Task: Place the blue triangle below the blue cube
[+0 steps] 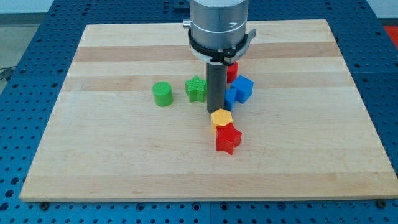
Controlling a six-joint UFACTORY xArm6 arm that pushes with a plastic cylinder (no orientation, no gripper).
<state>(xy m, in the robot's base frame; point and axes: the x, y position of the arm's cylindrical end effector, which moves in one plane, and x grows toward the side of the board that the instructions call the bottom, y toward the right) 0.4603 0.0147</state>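
Note:
The blue cube (244, 88) sits right of the board's centre. The blue triangle (230, 98) lies against its lower left side, partly hidden behind my rod. My tip (215, 111) rests on the board just left of the blue triangle and right above the yellow hexagon (221, 117). It looks to be touching or nearly touching both.
A red star (228, 139) sits below and against the yellow hexagon. A red block (232, 71) is above the blue cube, half hidden by the rod. A green star (196, 88) and a green cylinder (162, 94) lie to the view's left. The wooden board (112, 162) ends on all sides.

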